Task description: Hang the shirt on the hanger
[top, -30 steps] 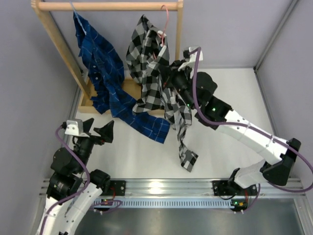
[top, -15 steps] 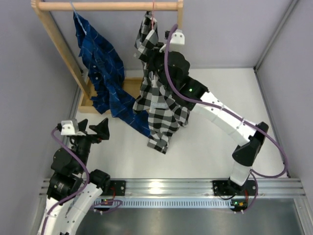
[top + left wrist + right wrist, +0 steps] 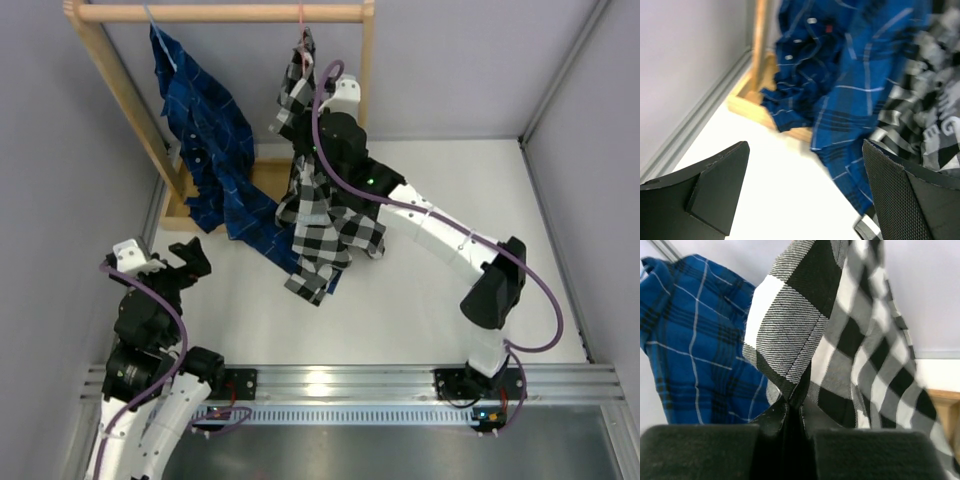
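The black-and-white checked shirt [image 3: 325, 215] hangs from under the wooden rail, its lower end just above the table. The hook of the pink hanger [image 3: 302, 22] shows at the rail above the shirt's top; the rest of it is hidden in the fabric. My right gripper [image 3: 306, 125] is up against the shirt's upper part. In the right wrist view its jaws [image 3: 792, 412] are shut on a fold of the shirt [image 3: 790, 305]. My left gripper [image 3: 180, 262] stands open and empty near the table's left side, apart from the clothes. Its view catches the shirt's [image 3: 932, 115] checked cloth at right, blurred.
A dark blue plaid shirt [image 3: 205, 150] hangs on a pale blue hanger [image 3: 155, 22] from the same rail [image 3: 220, 13], draping over the rack's base [image 3: 757, 112] and onto the table. Grey walls close in the left, back and right sides.
My right arm has swung a little down and to the left with the shirt, which still hangs under the rail. The left arm has drawn back a little.
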